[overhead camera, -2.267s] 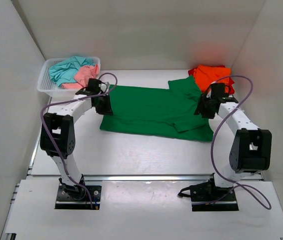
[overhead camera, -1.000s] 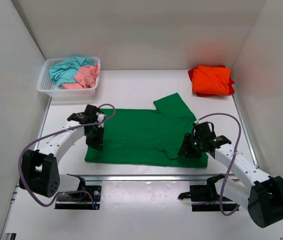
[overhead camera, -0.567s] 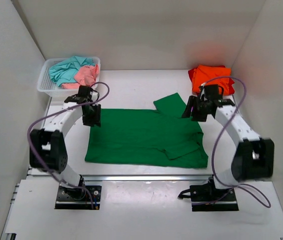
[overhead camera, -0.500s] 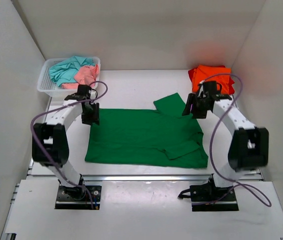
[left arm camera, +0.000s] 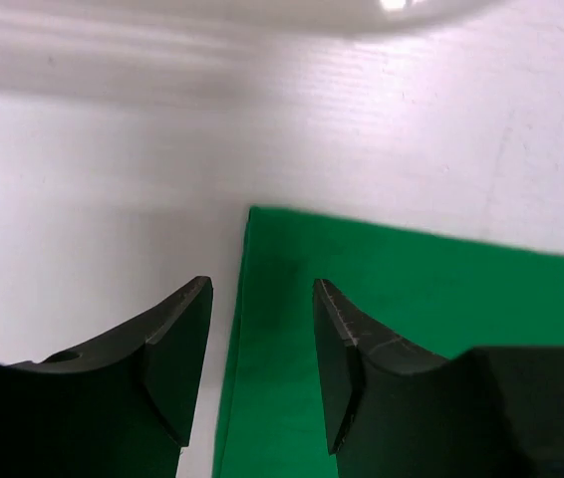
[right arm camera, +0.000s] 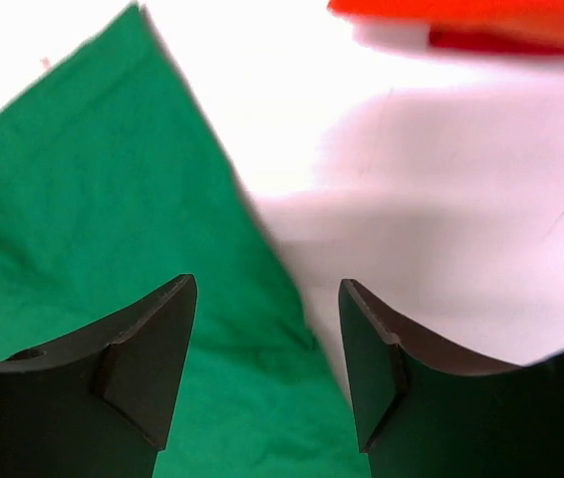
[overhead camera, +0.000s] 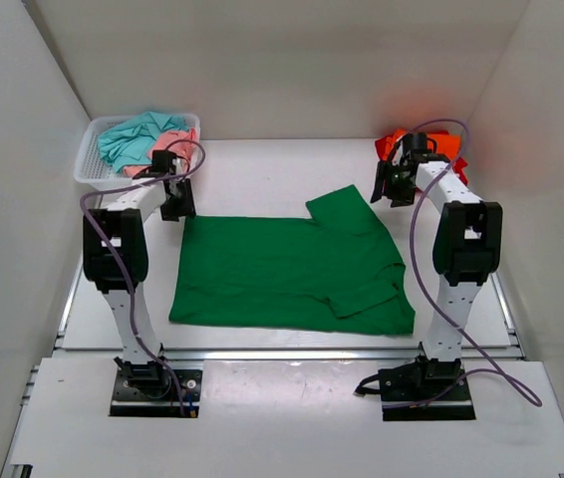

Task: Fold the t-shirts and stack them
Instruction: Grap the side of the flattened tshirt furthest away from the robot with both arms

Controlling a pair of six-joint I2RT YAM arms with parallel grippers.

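Note:
A bright green t-shirt (overhead camera: 282, 271) lies spread flat mid-table, one sleeve (overhead camera: 347, 209) pointing to the far side. My left gripper (overhead camera: 175, 204) hovers open over its far left corner; in the left wrist view the green cloth's corner (left arm camera: 412, 299) shows beneath the open left gripper (left arm camera: 262, 339), nothing held. My right gripper (overhead camera: 390, 189) is open beside the sleeve, whose edge (right arm camera: 113, 219) runs under the right gripper (right arm camera: 267, 349). A folded orange t-shirt (overhead camera: 444, 147) (right arm camera: 481, 18) sits at the far right, partly hidden by the right arm. Teal (overhead camera: 128, 139) and pink (overhead camera: 167, 137) t-shirts lie crumpled in the basket.
The white mesh basket (overhead camera: 93, 177) stands at the far left corner, close behind the left gripper. White walls close in the table on the left, right and back. A metal rail (overhead camera: 282, 354) runs along the table's near edge.
Both arms have swung from the green shirt's near half to its far corners, and both grippers have opened. The shirt has lain still over the last second.

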